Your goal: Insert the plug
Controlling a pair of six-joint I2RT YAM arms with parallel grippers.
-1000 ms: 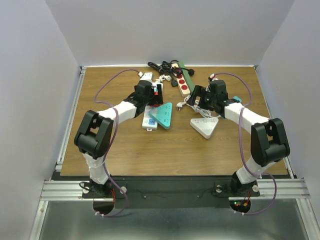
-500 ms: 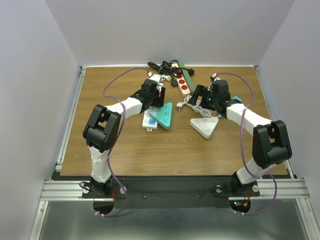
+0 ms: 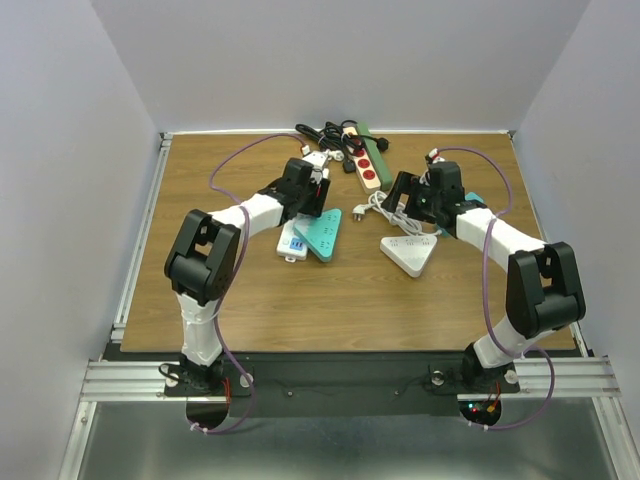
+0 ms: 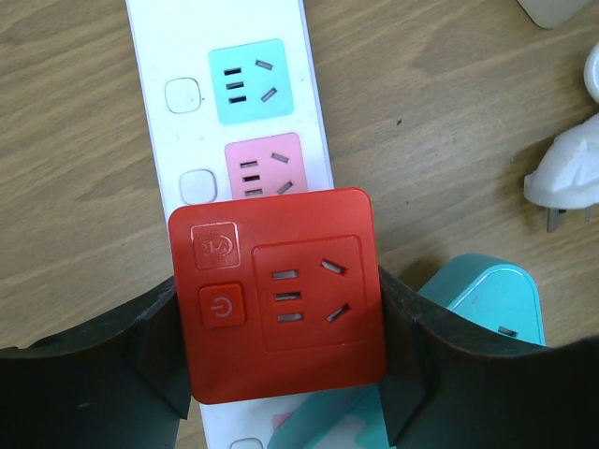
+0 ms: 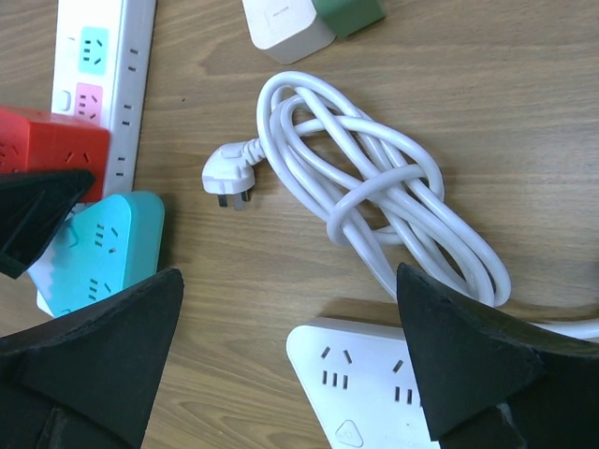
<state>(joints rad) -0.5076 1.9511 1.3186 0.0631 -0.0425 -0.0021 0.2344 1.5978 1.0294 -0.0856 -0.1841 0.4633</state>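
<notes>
A red square socket block (image 4: 279, 295) sits between my left gripper's (image 4: 281, 318) fingers, which press on its two sides; it hangs over a long white power strip (image 4: 201, 112) with a blue and a pink socket. From above, the left gripper (image 3: 318, 190) is over the strip's (image 3: 292, 242) middle, beside a teal triangular strip (image 3: 326, 234). A white plug (image 5: 227, 176) on a coiled white cable (image 5: 374, 201) lies on the wood, apart from both grippers. My right gripper (image 5: 290, 276) is open above a white triangular strip (image 5: 374, 383).
At the back lie a beige strip with red switches (image 3: 364, 166), a green strip (image 3: 377, 150) and tangled black cables (image 3: 325, 134). A teal object (image 3: 473, 198) shows behind the right arm. The table's raised edges run along the left and back.
My left gripper came down and its jaws narrowed onto the red block. The white strip's near end swung slightly left. The right arm barely moved.
</notes>
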